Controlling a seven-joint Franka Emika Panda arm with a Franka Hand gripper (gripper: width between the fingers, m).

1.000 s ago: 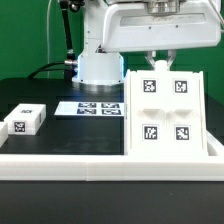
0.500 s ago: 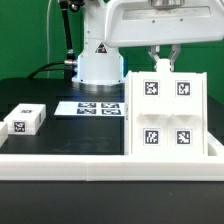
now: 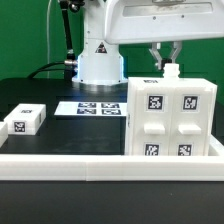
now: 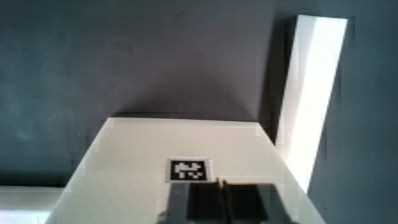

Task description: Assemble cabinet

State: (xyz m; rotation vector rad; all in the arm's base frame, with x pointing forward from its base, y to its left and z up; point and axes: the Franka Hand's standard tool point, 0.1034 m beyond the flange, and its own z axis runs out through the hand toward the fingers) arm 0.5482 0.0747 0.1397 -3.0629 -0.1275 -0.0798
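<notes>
Vs 0.5 s ago: you'll see the cabinet box [image 3: 170, 125] looms larger at the exterior view's right, and its four tags sit lower on the face. The gripper [image 3: 167, 62] is at the box's top edge; it's shut, with nothing in it. The tagged face points at the camera. It looks near-square, so the long axis is unclear. The bottom edge is hidden behind the white rail [image 3: 80, 160]. The small block [image 3: 25, 121] at left hasn't moved.

block [image 3: 25, 121] exterior view's left, box [image 3: 170, 118] right, marker board [image 3: 98, 107] between
</notes>
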